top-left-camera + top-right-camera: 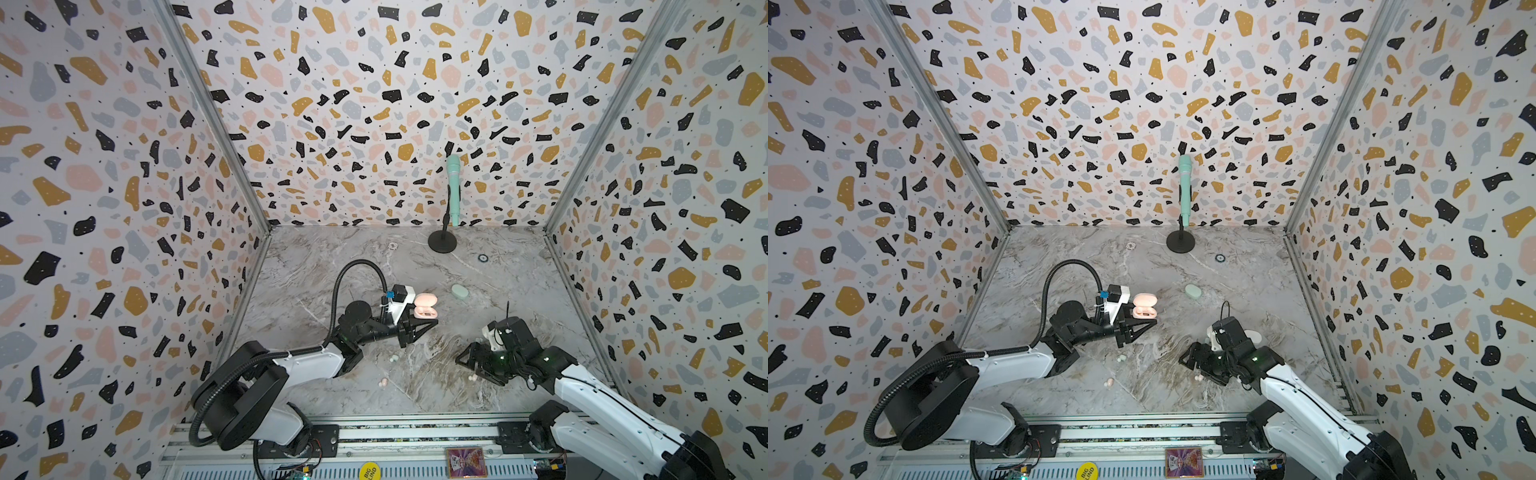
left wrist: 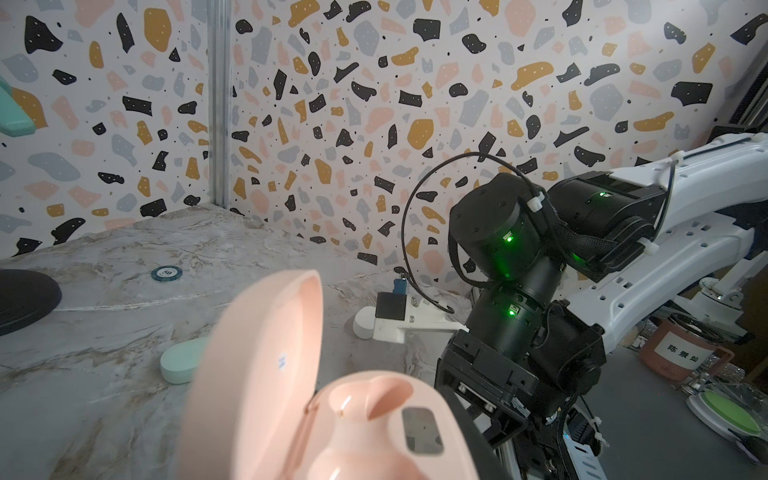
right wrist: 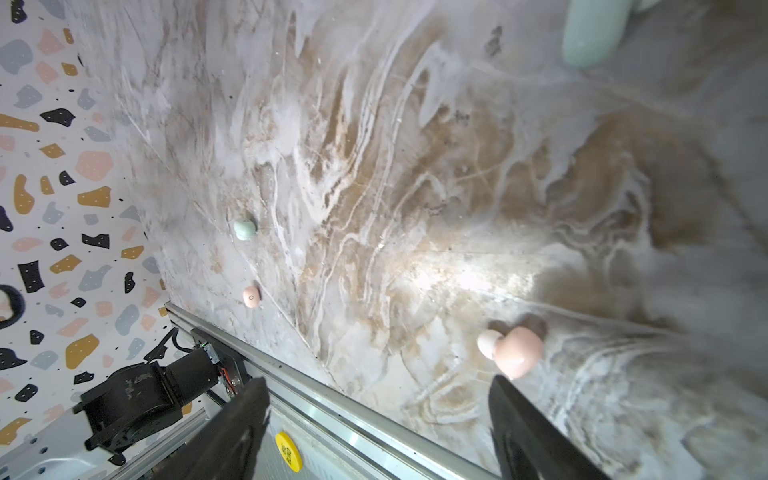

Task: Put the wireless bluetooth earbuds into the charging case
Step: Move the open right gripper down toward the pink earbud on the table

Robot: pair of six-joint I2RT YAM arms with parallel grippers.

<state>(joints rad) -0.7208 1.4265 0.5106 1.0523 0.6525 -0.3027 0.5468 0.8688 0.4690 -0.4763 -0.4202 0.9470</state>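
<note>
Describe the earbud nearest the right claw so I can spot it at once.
Start at the front rail, right side, where the open right claw hangs low. Just ahead of one finger lies a pink bud, alone on the marble. Its whitish tip shows, and the other pink bud sits far left beside a mint one.

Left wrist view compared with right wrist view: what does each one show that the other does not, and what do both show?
Only the left wrist view: the pink charging case, close up, lid raised, its visible socket empty; the right arm; a poker chip. Only the right wrist view: three loose earbuds: a pink earbud beside one finger of the open right gripper, a second pink earbud, a mint earbud. Both: the marble table, the terrazzo wall and, probably, the mint case.
</note>
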